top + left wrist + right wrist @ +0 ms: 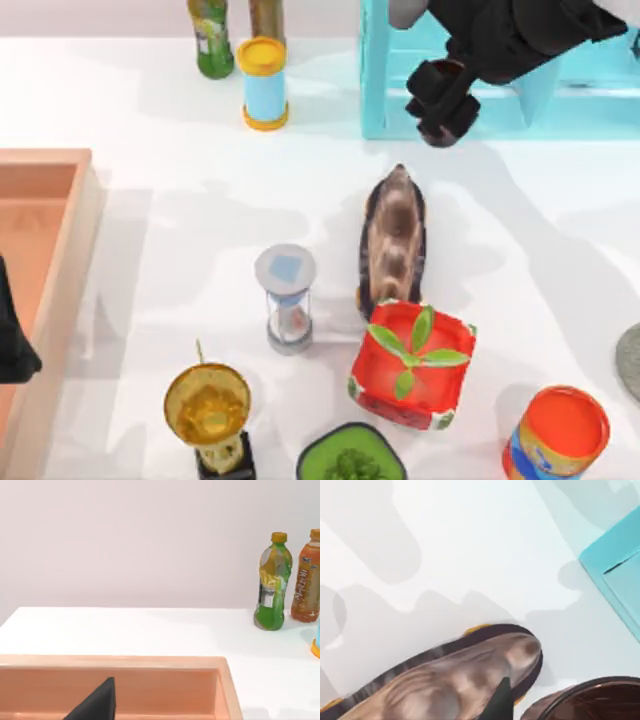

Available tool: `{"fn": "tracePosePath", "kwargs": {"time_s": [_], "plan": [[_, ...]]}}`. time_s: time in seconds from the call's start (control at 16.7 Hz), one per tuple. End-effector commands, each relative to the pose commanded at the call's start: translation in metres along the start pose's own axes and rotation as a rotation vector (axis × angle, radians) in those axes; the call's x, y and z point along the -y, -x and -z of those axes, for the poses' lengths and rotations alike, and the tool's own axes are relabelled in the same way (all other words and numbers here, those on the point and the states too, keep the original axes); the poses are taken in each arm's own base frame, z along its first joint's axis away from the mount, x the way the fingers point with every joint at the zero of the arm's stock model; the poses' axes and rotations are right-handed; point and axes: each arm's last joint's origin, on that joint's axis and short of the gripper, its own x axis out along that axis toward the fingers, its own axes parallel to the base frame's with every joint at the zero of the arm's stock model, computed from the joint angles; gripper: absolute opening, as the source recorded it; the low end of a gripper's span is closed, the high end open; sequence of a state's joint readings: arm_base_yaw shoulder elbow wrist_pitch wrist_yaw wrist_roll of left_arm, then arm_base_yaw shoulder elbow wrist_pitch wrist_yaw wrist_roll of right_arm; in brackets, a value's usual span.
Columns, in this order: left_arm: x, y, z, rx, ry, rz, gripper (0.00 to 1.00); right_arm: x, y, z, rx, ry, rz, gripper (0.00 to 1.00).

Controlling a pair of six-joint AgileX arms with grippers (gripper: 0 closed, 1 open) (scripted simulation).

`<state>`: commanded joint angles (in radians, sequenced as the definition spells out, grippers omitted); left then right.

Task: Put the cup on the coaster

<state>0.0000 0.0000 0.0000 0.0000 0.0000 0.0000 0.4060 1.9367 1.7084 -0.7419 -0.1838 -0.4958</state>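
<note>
The right gripper [440,100] is clamped on the small coppery-brown ribbed cup [590,700], held aloft near the desk's far edge (grasp done, I judge). Still to do: carrying it to the flat grey round coaster [630,360] at the right edge. The left gripper [12,345] sits parked at the left edge.

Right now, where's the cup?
Top view: the cup is in the right gripper at the table's back right, by the teal shelf's front edge, beyond the brown striped object. Left gripper sits parked over the tray, left.
</note>
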Motion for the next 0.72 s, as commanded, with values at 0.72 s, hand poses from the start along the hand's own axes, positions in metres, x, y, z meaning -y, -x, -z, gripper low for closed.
{"fn": "tracePosePath", "kwargs": {"time_s": [0.72], "plan": [[0.000, 0.000, 0.000, 0.000, 0.000, 0.000, 1.00, -0.065, 0.095, 0.245, -0.035, -0.784, 0.406, 0.00]]}}
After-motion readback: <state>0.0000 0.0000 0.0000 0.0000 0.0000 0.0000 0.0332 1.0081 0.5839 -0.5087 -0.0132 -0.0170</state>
